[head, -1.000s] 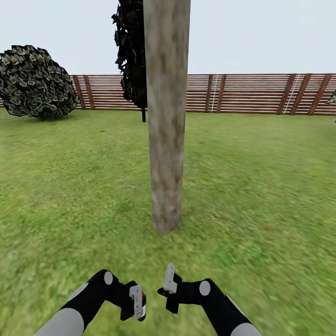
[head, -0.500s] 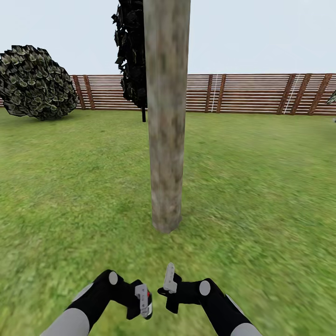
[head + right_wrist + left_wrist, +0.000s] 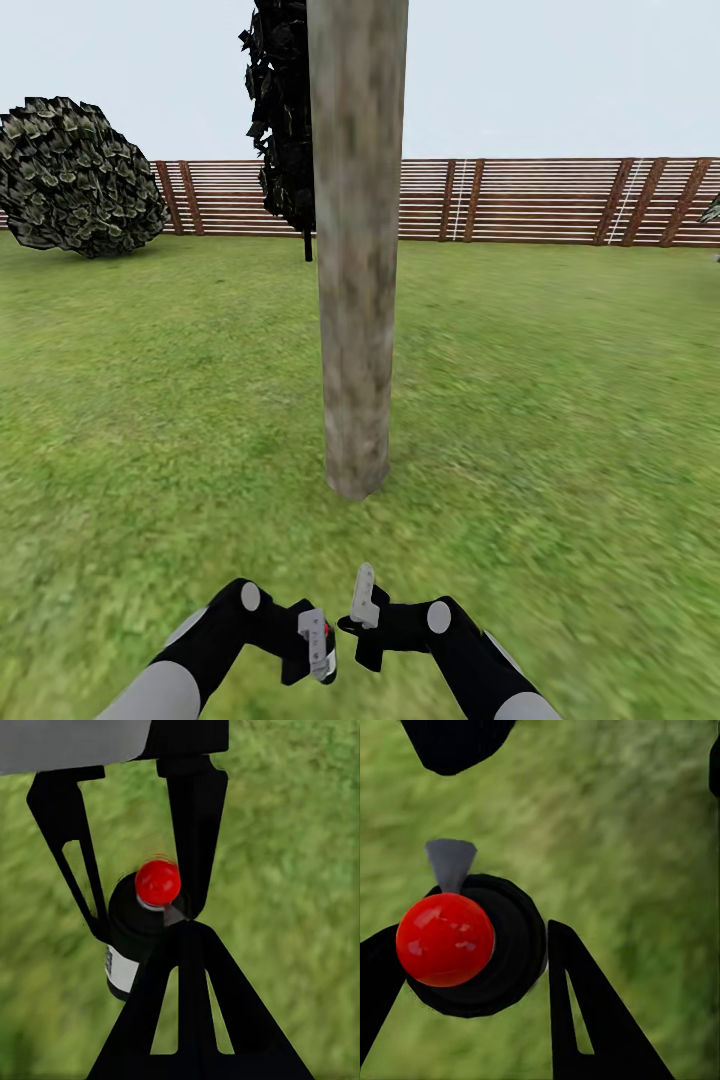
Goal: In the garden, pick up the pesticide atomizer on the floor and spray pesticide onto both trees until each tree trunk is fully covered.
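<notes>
We stand on the green lawn (image 3: 560,400) facing one tree trunk (image 3: 356,250), a thick pale grey-brown mottled column that rises straight ahead of us and looks narrower toward the grass. Behind it runs the brown slatted fence (image 3: 560,200), with a black narrow tree (image 3: 283,120) partly hidden by the trunk and a rounded dark leafy bush (image 3: 75,175) off to the left, near the fence. Low in the head view both arms are bent inward, their tips close together and well short of the trunk's base. Our left end effector (image 3: 318,645) is closed around the pesticide atomizer (image 3: 327,640); the left wrist view looks down on the bottle's round red top (image 3: 445,939) and dark body (image 3: 514,952), with one black finger (image 3: 585,1020) pressed to its side and the other touching it from the opposite side, grass beneath. The right wrist view shows the same bottle (image 3: 131,937) from the other arm, pinched between the two black fingers of the left end effector, its red top (image 3: 157,882) and a pale label visible lower on its body. Our right end effector (image 3: 362,600) hangs just beside the left one, holding nothing; we cannot tell how wide its jaws stand.
</notes>
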